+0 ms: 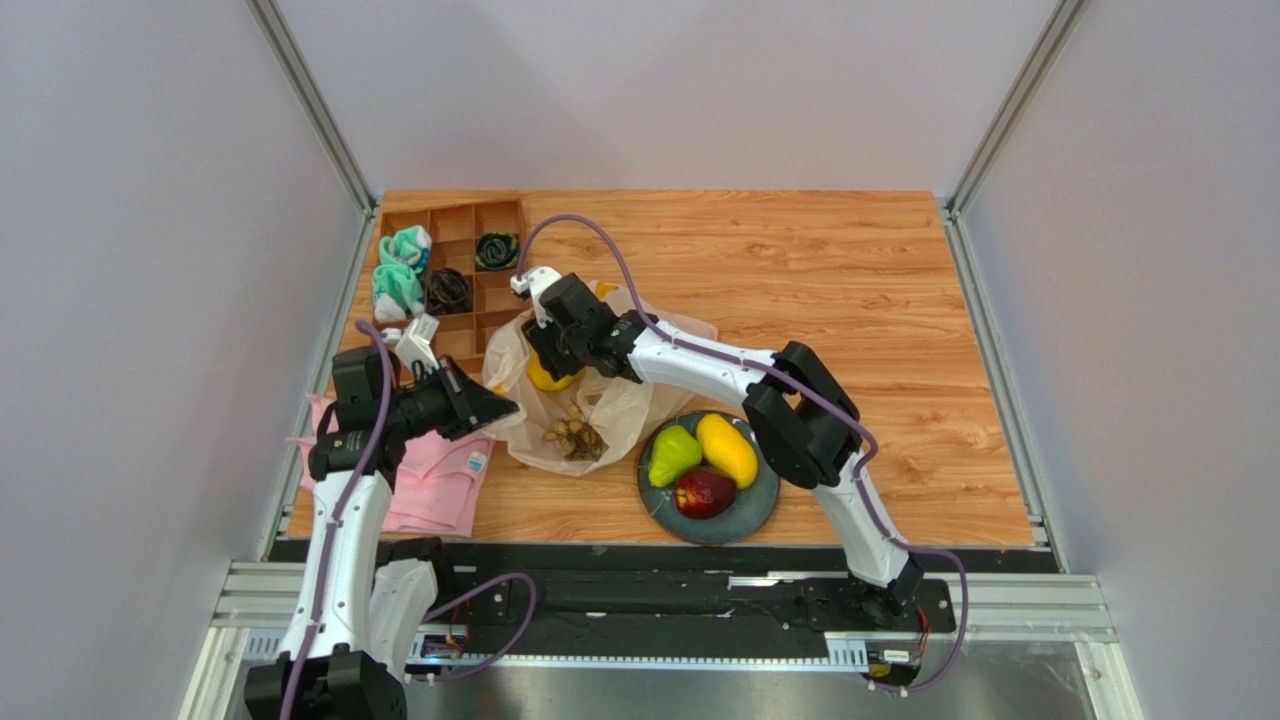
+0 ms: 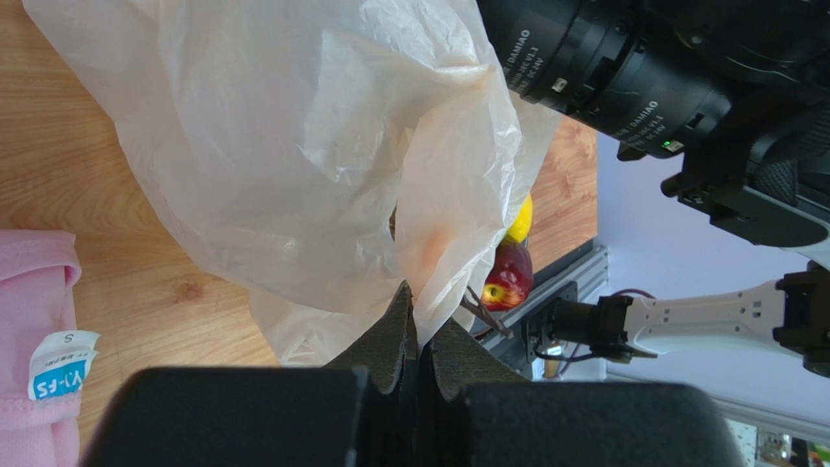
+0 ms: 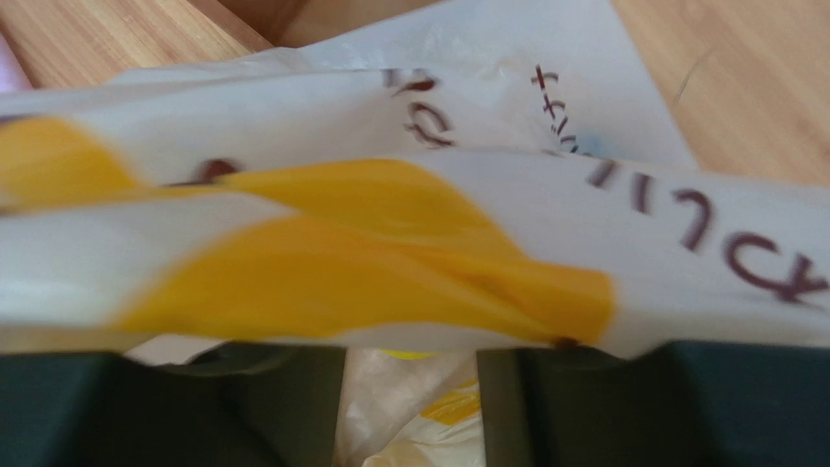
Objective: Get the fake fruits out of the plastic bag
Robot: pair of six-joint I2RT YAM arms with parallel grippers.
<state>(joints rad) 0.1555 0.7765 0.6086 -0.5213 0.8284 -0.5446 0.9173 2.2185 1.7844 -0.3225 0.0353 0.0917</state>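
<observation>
Dark round plate (image 1: 747, 519): glossy green pear (image 1: 673, 453), yellow mango (image 1: 729, 449), red apple (image 1: 703, 494). At its 10 o'clock, crinkly translucent plastic bag (image 1: 613, 402); L gripper (image 2: 416, 316) pinches its 9 o'clock edge. R gripper (image 3: 409, 397) at bag's 12, partly open.

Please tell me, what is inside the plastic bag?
Through the plastic bag from above, a yellow fruit and a brownish clump of small pieces show. Its crumpled folds cover anything deeper.

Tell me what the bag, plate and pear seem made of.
Bag: thin plastic film, translucent and crinkled, light passing through.
Plate: dark grey, smooth, faint sheen; ceramic or plastic, unclear.
Pear: glossy green with a highlight, likely moulded plastic.
</observation>
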